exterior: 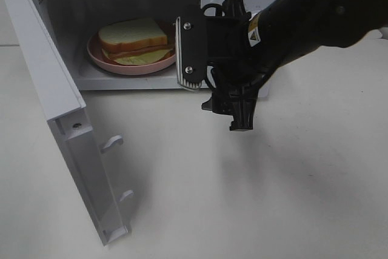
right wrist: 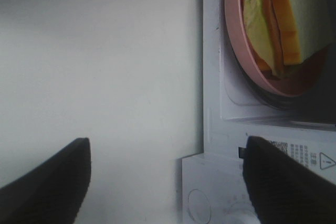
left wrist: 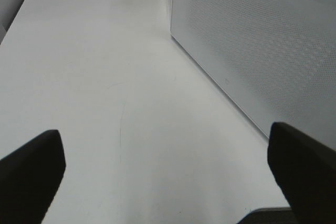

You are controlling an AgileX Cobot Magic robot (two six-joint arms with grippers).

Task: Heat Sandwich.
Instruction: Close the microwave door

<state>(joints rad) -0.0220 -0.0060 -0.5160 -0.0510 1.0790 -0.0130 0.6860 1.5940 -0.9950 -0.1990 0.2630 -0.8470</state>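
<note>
Warning triangle (right wrist: pixel 326 160) — on microwave (right wrist: pixel 220 198)

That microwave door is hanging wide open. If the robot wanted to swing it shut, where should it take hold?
Probably the free upright edge of the door, farthest from the hinge and clear of the latch hooks on its inner face. The thin panel suits a pinch there. The open left pincer faces what looks like its meshed outer side, so coming from that side seems easiest.

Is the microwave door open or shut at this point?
Open. The microwave door is swung out to the left, leaving the sandwich on its pink plate visible inside.
</note>
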